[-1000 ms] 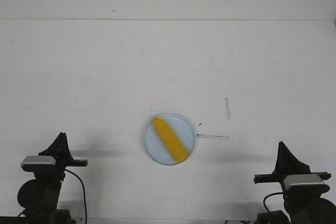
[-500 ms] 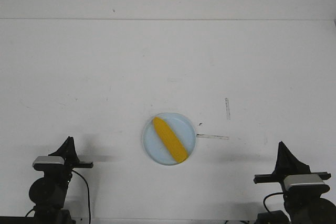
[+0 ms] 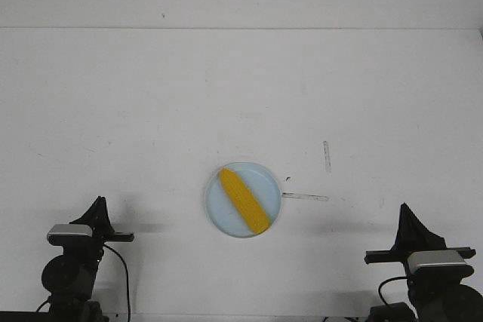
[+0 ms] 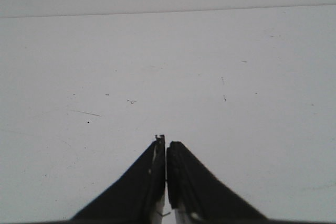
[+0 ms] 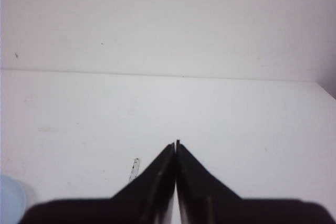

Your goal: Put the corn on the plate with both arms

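Observation:
The yellow corn (image 3: 244,200) lies diagonally across the pale blue plate (image 3: 266,179) near the table's front middle. My left gripper (image 3: 98,204) sits at the front left, well away from the plate, shut with nothing in it; its closed tips (image 4: 166,141) show over bare table. At the front right my right gripper (image 3: 405,210) is also shut and empty, tips together (image 5: 176,142). A sliver of the plate (image 5: 9,202) shows in the right wrist view; the corn is out of that view.
Two short strips of clear tape lie on the white table right of the plate, one (image 3: 306,197) beside its rim and one (image 3: 327,156) farther back, the latter tape strip (image 5: 135,169) also showing in the right wrist view. The table's far edge (image 3: 241,29) meets a white wall.
The left arm drew back and lowered a little between one second and half a second ago, then held still. The right arm, corn and plate have not moved.

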Tool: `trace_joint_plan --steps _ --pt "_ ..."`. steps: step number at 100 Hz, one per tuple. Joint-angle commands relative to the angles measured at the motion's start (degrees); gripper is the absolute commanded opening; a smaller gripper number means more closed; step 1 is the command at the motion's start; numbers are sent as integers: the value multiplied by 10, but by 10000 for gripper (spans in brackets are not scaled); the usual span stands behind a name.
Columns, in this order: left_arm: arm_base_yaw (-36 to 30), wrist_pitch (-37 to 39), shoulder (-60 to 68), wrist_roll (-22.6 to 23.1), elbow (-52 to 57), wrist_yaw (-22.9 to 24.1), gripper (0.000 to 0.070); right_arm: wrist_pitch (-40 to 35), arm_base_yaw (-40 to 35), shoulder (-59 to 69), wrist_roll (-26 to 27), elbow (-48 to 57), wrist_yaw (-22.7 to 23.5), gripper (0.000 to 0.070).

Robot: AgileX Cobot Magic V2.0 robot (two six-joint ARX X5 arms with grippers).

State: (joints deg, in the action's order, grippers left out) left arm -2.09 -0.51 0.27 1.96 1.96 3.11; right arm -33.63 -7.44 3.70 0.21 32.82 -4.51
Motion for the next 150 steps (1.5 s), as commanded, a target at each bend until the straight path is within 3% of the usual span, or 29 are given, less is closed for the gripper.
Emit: trace_joint_plan --steps 1,23,39,55,83,150 --pt "1 6 -1 0 -12 1 0 6 -1 -3 -3 6 0 1" --pt "1 6 -1 0 -12 1 0 26 14 -3 -17 -2 1 1" --pt "1 6 -1 0 -12 1 0 112 62 -7 -35 -80 5 1" --pt "1 6 -1 0 -12 1 0 194 102 -21 -9 -185 53 1" --pt "1 6 -1 0 -12 1 0 304 110 -36 0 -321 76 1" --pt "1 6 -1 0 -12 1 0 311 110 -36 0 -321 75 1"
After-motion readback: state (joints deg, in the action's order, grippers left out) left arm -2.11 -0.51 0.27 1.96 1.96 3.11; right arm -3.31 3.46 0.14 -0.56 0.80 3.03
